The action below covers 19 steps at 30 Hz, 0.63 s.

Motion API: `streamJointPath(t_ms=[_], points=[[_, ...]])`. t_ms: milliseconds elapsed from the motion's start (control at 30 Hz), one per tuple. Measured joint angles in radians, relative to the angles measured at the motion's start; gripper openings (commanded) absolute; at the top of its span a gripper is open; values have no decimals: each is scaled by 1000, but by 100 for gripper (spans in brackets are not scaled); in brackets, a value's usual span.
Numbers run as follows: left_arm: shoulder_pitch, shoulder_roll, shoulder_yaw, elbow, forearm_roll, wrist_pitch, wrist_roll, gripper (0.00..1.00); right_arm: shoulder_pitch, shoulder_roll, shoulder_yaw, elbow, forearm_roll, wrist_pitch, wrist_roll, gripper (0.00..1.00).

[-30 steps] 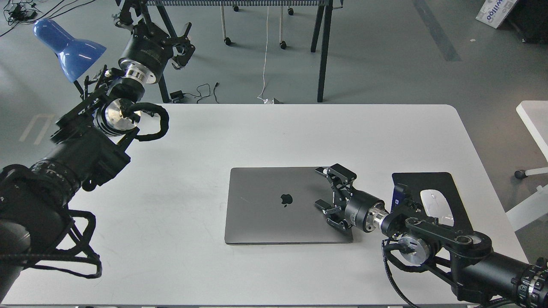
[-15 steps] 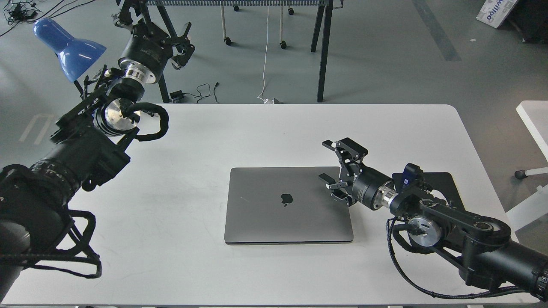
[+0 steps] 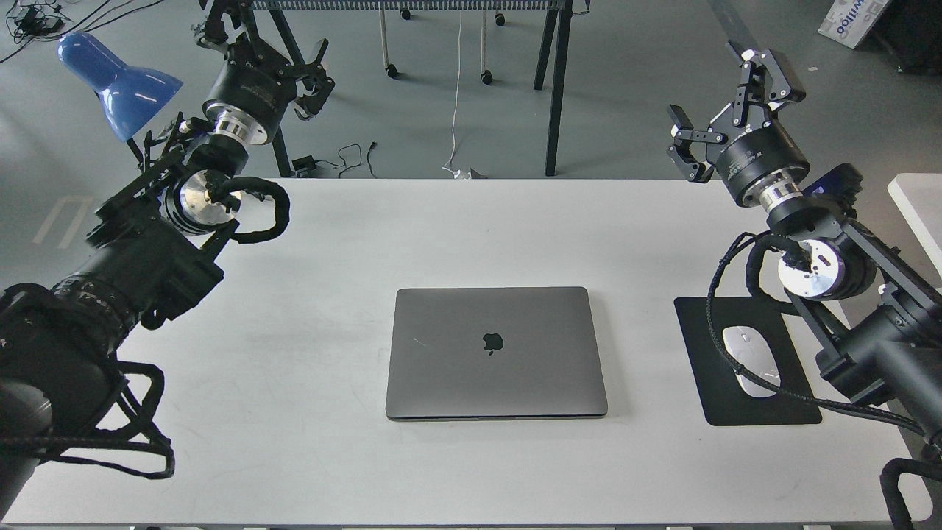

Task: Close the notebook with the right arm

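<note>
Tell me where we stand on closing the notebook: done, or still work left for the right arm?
Done, by the look of it: the notebook lies flat on the table, lid down, logo facing up. Nothing is in hand: the right gripper is raised clear beyond the table's far right corner, fingers spread and empty; the left gripper hangs off the far left, holding nothing. Left: nothing visible, though full latching can't be judged from here.

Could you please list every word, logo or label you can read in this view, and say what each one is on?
Apple logo, no words: on the closed lid of the notebook.
"willoo", partly cut off and tilted: on the white box on the floor at the top right.
Small white print, too small to read: on the wrist body behind the right pincer.
Small print, too small to read: on the wrist body behind the left pincer.
</note>
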Motion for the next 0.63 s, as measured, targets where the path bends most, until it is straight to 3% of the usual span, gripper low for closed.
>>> streamJointPath(t_ms=[133,267,400,633], points=[[0,-1,0,0,0,0,0,100,76,22,19,-122,80,27,-40,100],[0,-1,0,0,0,0,0,100,165,30,11,-280,190,122,-88,100],[0,0,0,0,0,0,0,100,203,40,6,-369,227,173,-95,100],[1,1,0,0,0,0,0,100,196,46,5,-397,230,216,-94,100]])
